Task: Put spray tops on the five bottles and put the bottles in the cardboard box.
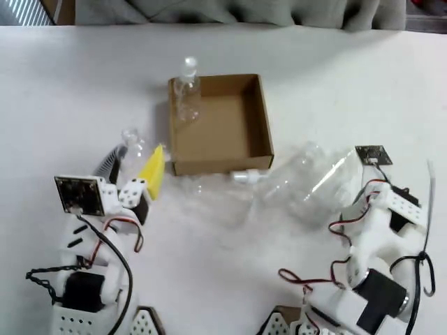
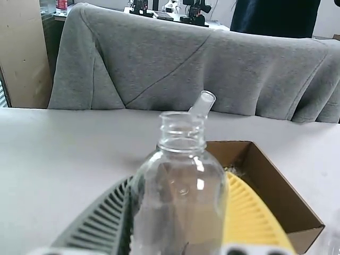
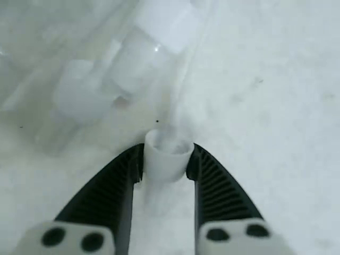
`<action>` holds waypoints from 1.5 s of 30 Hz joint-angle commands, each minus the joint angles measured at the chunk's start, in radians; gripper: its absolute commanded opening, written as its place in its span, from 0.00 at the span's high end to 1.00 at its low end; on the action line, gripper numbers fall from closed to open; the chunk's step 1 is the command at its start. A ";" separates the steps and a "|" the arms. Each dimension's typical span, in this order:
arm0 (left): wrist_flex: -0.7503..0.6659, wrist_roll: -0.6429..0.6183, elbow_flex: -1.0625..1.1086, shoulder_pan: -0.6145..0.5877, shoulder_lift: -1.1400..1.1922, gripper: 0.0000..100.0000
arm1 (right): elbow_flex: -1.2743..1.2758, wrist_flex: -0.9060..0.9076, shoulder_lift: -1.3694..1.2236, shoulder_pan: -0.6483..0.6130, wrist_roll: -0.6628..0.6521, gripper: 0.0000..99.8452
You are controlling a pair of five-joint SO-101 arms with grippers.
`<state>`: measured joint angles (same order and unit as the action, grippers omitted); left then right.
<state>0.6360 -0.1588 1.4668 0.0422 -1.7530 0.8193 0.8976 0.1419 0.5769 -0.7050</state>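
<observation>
While the left gripper (image 1: 137,158) clamps an uncapped clear bottle (image 2: 180,180) upright just beside the cardboard box (image 1: 220,165), where one capped bottle (image 1: 186,98) stands, the right gripper (image 3: 168,154) pinches a white spray top (image 3: 164,170) low over the table (image 1: 314,84).

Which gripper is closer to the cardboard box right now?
Left. The left gripper, holding an uncapped bottle, sits beside a corner of the cardboard box. The right gripper, clamping a spray top, is farther off.
</observation>
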 commanded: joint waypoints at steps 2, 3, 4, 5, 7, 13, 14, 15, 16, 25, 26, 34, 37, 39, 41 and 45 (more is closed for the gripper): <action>-0.028 0.005 -0.003 -0.008 -0.010 0.98 | -0.143 0.028 -0.025 0.136 -0.178 0.98; -0.028 0.005 -0.003 -0.008 -0.010 0.98 | -0.186 0.067 -0.025 0.162 -0.238 0.98; -0.028 0.005 -0.003 -0.008 -0.010 0.98 | -0.232 0.111 -0.025 0.186 -0.302 0.98; -0.026 0.005 -0.003 -0.008 -0.010 0.98 | -0.281 0.159 -0.025 0.209 -0.368 0.98; -0.025 0.005 -0.003 -0.008 -0.010 0.98 | -0.382 0.242 -0.025 0.262 -0.506 0.98; -0.023 0.005 -0.003 -0.008 -0.010 0.98 | -0.595 0.420 -0.035 0.400 -0.939 0.98; -0.023 0.005 -0.003 -0.008 -0.010 0.98 | -0.597 0.435 -0.031 0.418 -1.011 0.98; -0.023 0.005 -0.003 -0.008 -0.010 0.98 | -0.592 0.447 -0.030 0.432 -1.085 0.98; -0.023 0.006 -0.003 -0.007 -0.010 0.98 | -0.583 0.450 -0.033 0.449 -1.165 0.98; -0.021 0.006 -0.003 -0.005 -0.010 0.98 | -0.361 0.105 -0.036 0.529 -1.537 0.87; -0.021 0.005 -0.003 -0.005 -0.010 0.98 | -0.313 0.030 -0.036 0.529 -1.537 0.83; -0.020 0.005 -0.003 -0.002 -0.010 0.98 | -0.107 -0.309 -0.025 0.541 -1.501 0.72; -0.020 0.005 -0.003 -0.001 -0.010 0.98 | -0.144 -0.303 0.002 0.553 -1.281 0.78; -0.020 0.005 -0.003 -0.001 -0.010 0.98 | -0.175 -0.262 0.038 0.562 -1.068 0.84; -0.020 0.005 -0.003 -0.002 -0.010 0.98 | -0.207 -0.186 0.073 0.587 -0.864 0.92; -0.020 0.005 -0.003 -0.001 -0.010 0.98 | -0.249 -0.008 0.101 0.662 -0.634 0.97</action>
<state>0.6360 -0.1588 1.4668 0.0437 -1.7530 0.6322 0.7795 0.1880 1.1830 -1.5198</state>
